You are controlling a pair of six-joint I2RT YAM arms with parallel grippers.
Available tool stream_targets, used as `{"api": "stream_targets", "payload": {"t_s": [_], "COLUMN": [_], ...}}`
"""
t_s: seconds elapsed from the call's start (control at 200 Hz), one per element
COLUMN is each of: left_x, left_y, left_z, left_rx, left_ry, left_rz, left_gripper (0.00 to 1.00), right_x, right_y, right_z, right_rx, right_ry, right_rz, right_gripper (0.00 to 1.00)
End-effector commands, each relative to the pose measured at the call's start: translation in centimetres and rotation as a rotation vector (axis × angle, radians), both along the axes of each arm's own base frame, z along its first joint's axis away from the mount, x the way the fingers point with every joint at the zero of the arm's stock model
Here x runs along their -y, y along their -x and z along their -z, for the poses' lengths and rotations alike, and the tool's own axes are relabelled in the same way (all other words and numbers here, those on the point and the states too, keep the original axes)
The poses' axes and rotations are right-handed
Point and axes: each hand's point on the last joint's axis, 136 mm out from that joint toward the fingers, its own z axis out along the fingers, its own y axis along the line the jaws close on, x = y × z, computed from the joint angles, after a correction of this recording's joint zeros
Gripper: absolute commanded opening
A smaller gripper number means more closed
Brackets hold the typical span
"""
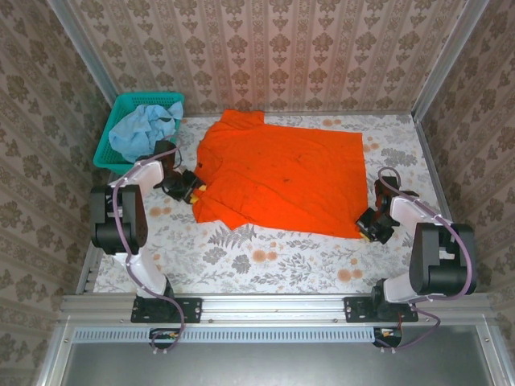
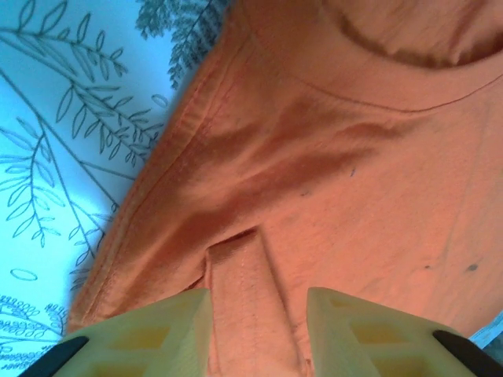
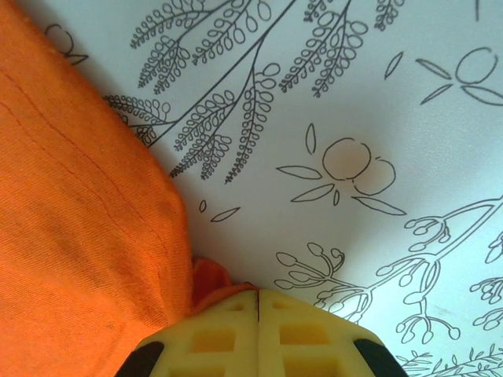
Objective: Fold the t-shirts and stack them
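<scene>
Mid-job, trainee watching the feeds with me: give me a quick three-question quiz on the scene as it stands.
1. Multiple choice: how is the blue shirt lying? A) crumpled in the basket B) spread out flat C) folded neatly
2. True or false: the orange shirt is stacked on the blue shirt.
3. Fill in: the left pincer has a ridge of ____ cloth between its fingers.
Key: 1 A; 2 false; 3 orange.
</scene>
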Motion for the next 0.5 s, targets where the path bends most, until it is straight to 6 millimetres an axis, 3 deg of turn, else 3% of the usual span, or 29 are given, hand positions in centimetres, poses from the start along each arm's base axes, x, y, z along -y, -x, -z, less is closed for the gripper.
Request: {"api": "stream_targets", "payload": {"t_s": [0.0,0.495], "left_x": [-0.2,0.3], "left_y": [-0.4,1.1], "left_z": [-0.2,1.6], "left_rx": [0.008,-0.048], "left_ry": [-0.011,-0.07], "left_rz": [-0.046,0.032], "left_gripper": [0.35,0.29], "right_x": [-0.1,-0.1], "right_y": [0.0,0.1], "right_z": [0.3,0.5], "right_rx": [0.003,0.003], "right_ry": [-0.01,-0.012], "right_rz": [-0.007,-0.005], "right_gripper": [0.01,0.01]}}
